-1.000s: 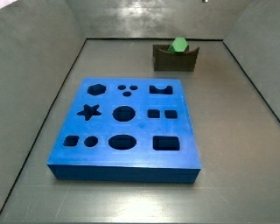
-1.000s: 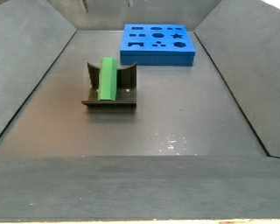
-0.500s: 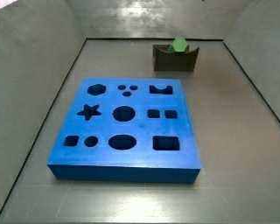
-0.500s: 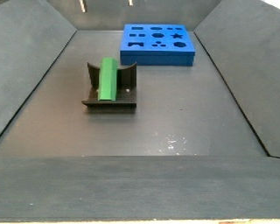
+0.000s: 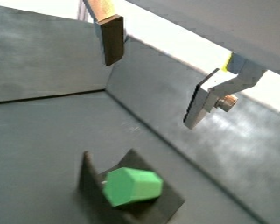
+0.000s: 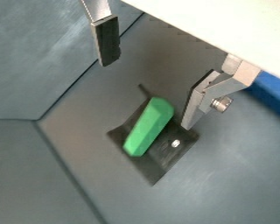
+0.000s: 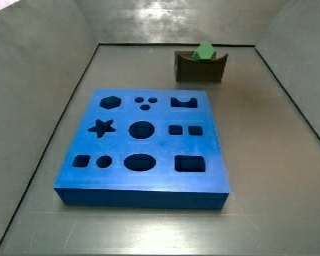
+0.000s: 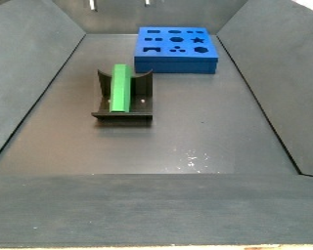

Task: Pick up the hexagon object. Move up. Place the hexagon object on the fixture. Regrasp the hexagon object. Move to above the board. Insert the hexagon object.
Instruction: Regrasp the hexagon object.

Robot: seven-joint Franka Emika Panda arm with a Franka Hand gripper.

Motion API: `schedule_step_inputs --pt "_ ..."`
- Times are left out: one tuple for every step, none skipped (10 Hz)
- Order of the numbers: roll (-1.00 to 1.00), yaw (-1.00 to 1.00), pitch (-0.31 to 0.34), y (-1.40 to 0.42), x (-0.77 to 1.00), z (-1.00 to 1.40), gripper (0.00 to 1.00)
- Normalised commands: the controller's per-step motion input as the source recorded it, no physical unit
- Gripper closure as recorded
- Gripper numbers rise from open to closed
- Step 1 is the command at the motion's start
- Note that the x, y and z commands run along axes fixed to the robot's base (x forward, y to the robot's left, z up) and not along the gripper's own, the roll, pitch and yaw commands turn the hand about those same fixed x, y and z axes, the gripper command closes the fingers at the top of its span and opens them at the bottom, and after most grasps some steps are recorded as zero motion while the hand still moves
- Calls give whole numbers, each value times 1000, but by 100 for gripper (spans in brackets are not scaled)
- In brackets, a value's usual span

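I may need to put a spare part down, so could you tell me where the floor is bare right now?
Bare floor lies between the fixture and the board, and widely in front of the fixture toward the near wall in a side view. The fixture itself is occupied by the hexagon object. The open pincer hangs above the fixture, so that spot is crowded.
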Motion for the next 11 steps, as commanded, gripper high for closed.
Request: schedule_step_inputs --pt "1000 32 26 -32 52 -6 0" --pt "1000 39 53 -33 67 -14 0" --pt "1000 50 80 -38 81 -18 0" --pt "1000 60 103 -40 87 -18 0" --pt "838 81 135 -44 98 -15 0" --pt "648 97 141 -47 102 -18 0" --pt "406 123 137 -44 102 -20 0" --pt "315 134 129 -37 99 -11 0" --pt "154 183 142 72 35 -1000 0" --pt "138 192 128 73 35 -1000 0" --pt "121 200 76 65 53 -1000 0"
